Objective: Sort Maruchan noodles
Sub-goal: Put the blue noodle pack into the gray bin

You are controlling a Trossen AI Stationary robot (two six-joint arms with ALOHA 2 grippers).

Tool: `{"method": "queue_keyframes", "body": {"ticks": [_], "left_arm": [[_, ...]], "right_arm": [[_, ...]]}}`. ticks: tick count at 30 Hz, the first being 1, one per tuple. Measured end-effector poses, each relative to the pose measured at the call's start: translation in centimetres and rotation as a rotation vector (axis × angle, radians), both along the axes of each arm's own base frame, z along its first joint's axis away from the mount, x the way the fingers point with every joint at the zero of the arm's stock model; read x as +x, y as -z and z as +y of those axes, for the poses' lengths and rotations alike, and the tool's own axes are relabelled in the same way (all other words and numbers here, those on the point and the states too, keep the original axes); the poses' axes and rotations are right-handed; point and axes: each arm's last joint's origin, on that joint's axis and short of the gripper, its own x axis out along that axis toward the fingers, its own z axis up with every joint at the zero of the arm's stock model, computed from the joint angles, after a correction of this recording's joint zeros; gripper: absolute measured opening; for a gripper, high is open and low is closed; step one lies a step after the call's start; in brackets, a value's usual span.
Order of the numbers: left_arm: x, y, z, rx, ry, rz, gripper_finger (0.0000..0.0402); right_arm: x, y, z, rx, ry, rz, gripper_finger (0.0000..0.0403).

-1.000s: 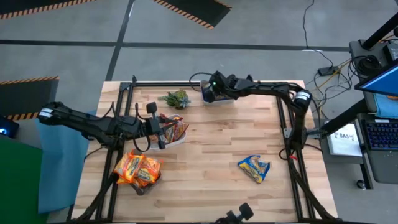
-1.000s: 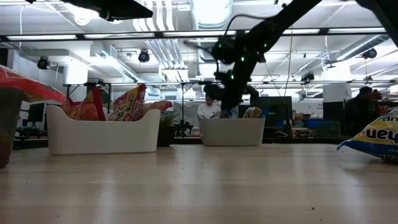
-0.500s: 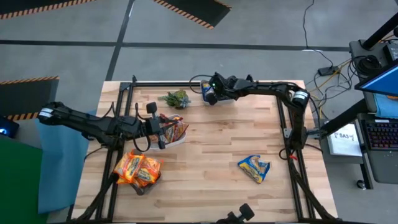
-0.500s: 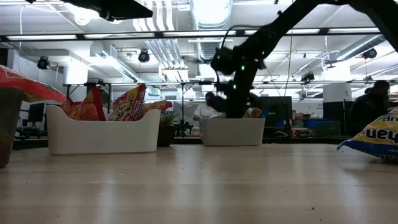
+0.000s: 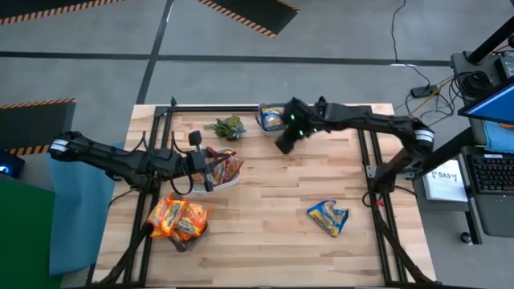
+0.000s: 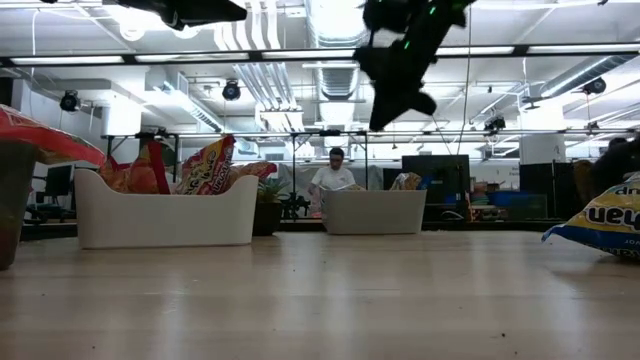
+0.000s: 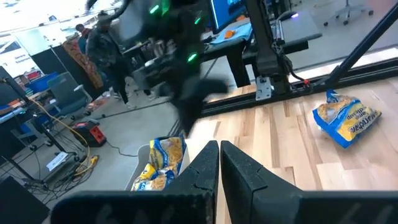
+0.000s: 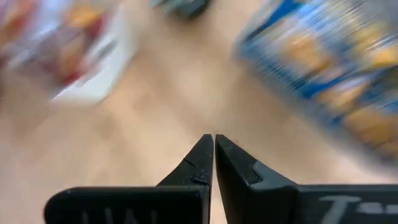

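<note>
One blue-yellow noodle packet (image 5: pixel 328 217) lies flat on the table at the near right; it also shows in the low view (image 6: pixel 600 222) and the left wrist view (image 7: pixel 346 117). More blue-yellow packets fill the far tub (image 5: pixel 271 118). Orange-red packets stand in the white tub (image 5: pixel 228 168) and lie piled at the near left (image 5: pixel 178 217). My right gripper (image 5: pixel 283 143) is shut and empty, high above the table just near of the far tub. My left gripper (image 5: pixel 210 170) is shut and empty above the white tub.
A small green plant (image 5: pixel 227 127) stands at the far middle, between the two tubs. Dark frame rails (image 5: pixel 365 160) run along the table's left, right and far edges. Bare wood lies in the table's middle (image 5: pixel 273 201). People show in the room beyond the table.
My right gripper has risen from the far tub with the blue-yellow packets and gone toward the table's near edge, turning as it went; it now hangs high above the table. My left arm has kept still.
</note>
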Motion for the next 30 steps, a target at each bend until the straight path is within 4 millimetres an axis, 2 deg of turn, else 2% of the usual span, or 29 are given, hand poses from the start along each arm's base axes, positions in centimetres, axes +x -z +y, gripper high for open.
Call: {"method": "queue_keyframes", "body": {"ticks": [3,6,12,18,21,24,27,30], "left_arm": [[0.0,-0.1,0.0,-0.003,0.001,-0.014,0.0000],[0.0,-0.3,0.0,-0.007,0.005,-0.027,0.0000],[0.0,-0.4,-0.1,-0.018,0.014,-0.048,0.0000],[0.0,-0.5,-0.2,-0.022,0.016,-0.051,0.0000],[0.0,-0.5,-0.2,-0.022,0.016,-0.051,0.0000],[0.0,-0.4,-0.2,-0.022,0.016,-0.051,0.0000],[0.0,-0.4,-0.2,-0.022,0.016,-0.051,0.0000],[0.0,-0.4,-0.2,-0.030,0.015,-0.053,0.0000]], "right_arm": [[-0.6,-0.6,3.4,0.139,-0.106,0.014,0.0009],[-1.4,0.1,6.9,0.218,-0.166,0.140,0.0009],[-3.7,3.4,13.3,0.414,-0.255,0.481,0.0009],[-6.0,6.1,19.2,0.710,-0.329,0.679,0.0009],[-7.5,7.5,21.0,0.735,-0.272,0.783,0.0009],[-8.9,9.0,22.1,0.746,-0.205,0.882,0.0009],[-9.9,10.4,22.5,0.733,-0.171,0.924,0.0009],[-9.9,11.7,22.2,0.662,-0.175,0.867,0.0009]]}}
